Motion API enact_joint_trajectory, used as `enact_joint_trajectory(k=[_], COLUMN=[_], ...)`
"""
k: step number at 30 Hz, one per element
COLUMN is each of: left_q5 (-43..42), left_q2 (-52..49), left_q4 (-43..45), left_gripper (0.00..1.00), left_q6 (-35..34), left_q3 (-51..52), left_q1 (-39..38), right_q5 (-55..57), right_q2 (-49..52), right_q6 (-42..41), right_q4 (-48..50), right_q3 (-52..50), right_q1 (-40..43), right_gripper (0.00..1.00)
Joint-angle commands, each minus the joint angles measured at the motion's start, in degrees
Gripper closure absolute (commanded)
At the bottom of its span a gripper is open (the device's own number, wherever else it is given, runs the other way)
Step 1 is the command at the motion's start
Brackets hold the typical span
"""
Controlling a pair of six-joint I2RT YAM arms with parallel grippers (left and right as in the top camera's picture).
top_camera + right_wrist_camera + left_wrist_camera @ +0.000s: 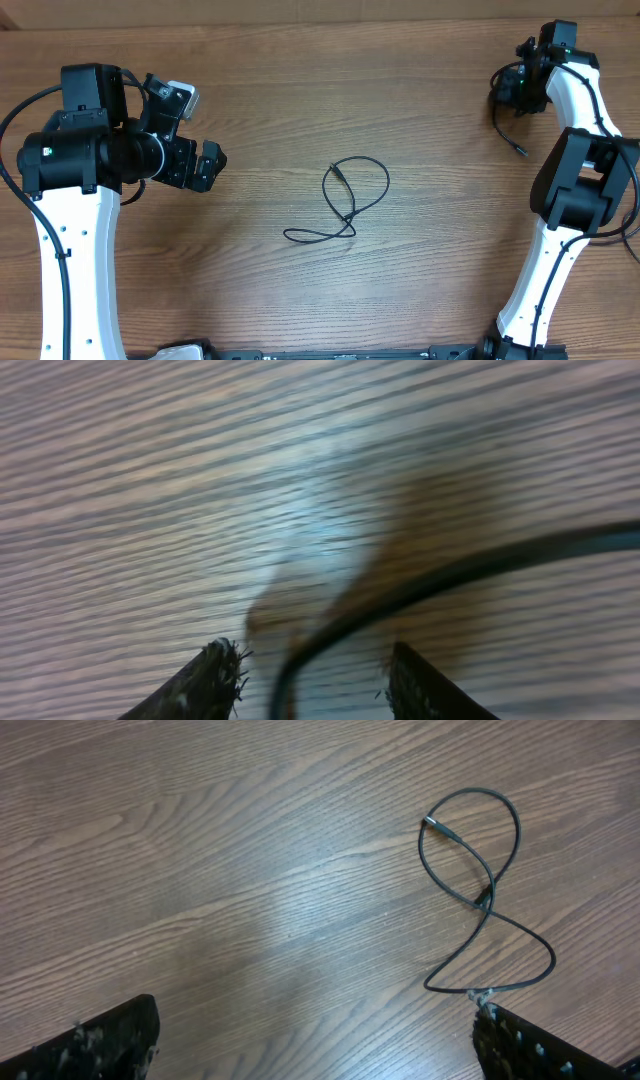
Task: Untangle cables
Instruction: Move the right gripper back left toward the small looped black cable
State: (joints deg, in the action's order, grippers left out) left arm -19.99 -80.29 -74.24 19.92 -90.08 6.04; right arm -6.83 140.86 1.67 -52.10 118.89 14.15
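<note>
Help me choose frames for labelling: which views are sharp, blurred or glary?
Overhead: sharp, evenly lit, looped cable crisp. Left wrist: sharp, a pale sheen on the table. Right wrist: smeared and out of focus, a second cable only a dark streak, glare on the table.

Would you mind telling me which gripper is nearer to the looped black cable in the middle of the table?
Left. The left gripper sits to the left of the looped cable, about level with it. The right gripper is farther off, at the far right.
</note>
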Motion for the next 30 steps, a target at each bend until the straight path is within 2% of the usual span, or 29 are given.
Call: enact_joint_trajectory(k=[1,6,8,14,21,30], left_q5=[-0.83,-0.81,-0.81,-0.81,-0.83,-0.81], left_q2=[0.04,0.04,0.04,0.04,0.04,0.04], left_q4=[-0.11,-0.11,-0.11,-0.11,-0.11,-0.11], left_gripper=[0.01,0.00,0.00,0.01,0.01,0.00], left_q6=[0.68,0.68,0.68,0.68,0.68,0.68], left_q3=[-0.48,-0.48,-0.48,-0.48,-0.48,-0.48], left_q1=[0.26,0.26,0.26,0.26,0.26,0.26], right_q5=[3.78,3.80,3.78,3.80,5.20,22.77], right_q2=[-0.35,-0.35,-0.35,-0.35,-0.39,-0.98], right_q6=[0.26,0.24,0.24,0.22,0.22,-0.26], right_q4=[0.20,0.26,0.28,0.22,-0.04,-5.95], right_q3=[0.31,0.31,0.31,0.31,0.59,4.42], right_q1=[-0.37,-0.37,-0.37,-0.37,-0.22,2.47], right_gripper=[0.53,0.68,0.71,0.95,0.96,0.96])
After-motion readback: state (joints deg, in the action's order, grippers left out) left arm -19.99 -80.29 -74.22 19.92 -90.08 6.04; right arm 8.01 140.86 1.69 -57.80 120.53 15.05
